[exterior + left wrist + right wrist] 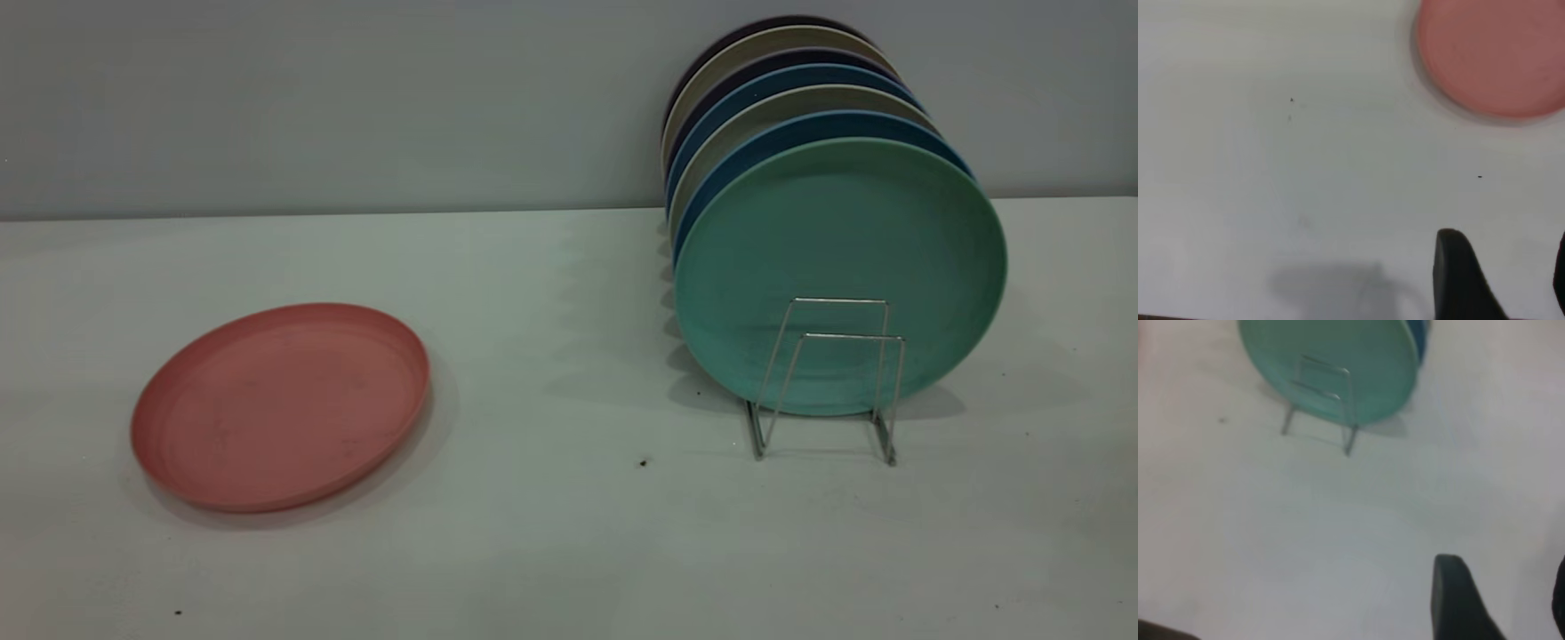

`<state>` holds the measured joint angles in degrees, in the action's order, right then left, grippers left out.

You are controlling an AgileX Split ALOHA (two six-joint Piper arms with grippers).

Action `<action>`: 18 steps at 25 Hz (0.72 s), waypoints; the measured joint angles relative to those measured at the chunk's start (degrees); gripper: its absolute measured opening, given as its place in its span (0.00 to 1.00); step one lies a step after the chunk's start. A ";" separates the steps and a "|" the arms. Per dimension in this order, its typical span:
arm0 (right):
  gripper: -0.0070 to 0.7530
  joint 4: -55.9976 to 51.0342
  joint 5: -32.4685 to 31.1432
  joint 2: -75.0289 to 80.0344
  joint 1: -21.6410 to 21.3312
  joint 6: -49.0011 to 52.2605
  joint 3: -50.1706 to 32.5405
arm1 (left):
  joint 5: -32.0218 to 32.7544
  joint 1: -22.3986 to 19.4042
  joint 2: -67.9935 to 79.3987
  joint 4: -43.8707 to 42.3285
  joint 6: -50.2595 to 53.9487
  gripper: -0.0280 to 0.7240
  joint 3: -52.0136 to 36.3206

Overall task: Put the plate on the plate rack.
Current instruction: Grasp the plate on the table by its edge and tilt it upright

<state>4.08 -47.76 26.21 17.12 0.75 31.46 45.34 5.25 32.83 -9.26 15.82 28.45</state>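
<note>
The salmon-pink plate (pixel 281 404) lies flat on the table at the left; it also shows in the left wrist view (pixel 1495 57). The silver wire plate rack (pixel 831 382) stands at the right and holds several upright plates, a teal-green plate (pixel 840 267) foremost; two wire loops stand bare in front of it. The rack also shows in the right wrist view (pixel 1321 407). My left gripper (pixel 1501 267) is open and empty above bare table, some way from the pink plate. My right gripper (pixel 1498 593) is open and empty, some way from the rack. Neither gripper shows in the exterior view.
Blue, beige and dark plates (pixel 782 98) stand behind the teal one in the rack. A grey wall (pixel 356 98) runs behind the white table (pixel 551 533). Small dark specks (pixel 642 462) lie on the table.
</note>
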 joint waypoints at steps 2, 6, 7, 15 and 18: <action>0.49 -1.41 2.31 4.16 0.00 -0.75 1.16 | -2.87 0.00 5.65 -0.87 0.43 0.54 0.00; 0.49 -3.72 5.50 11.45 0.00 -2.59 2.95 | -9.63 0.00 16.73 -3.57 4.25 0.54 0.05; 0.49 -4.08 6.30 13.32 0.00 -2.95 3.23 | -11.14 0.00 19.77 -4.33 5.61 0.54 0.05; 0.49 -10.78 12.90 25.96 0.00 -8.24 4.78 | -23.60 0.00 41.79 -6.77 10.68 0.54 2.66; 0.49 -14.85 15.00 30.02 0.00 -11.61 4.78 | -26.05 -0.07 49.33 -6.89 10.78 0.54 6.35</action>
<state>-10.77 -32.76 56.24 17.12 -10.86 36.24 19.29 5.18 82.16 -16.15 26.60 34.79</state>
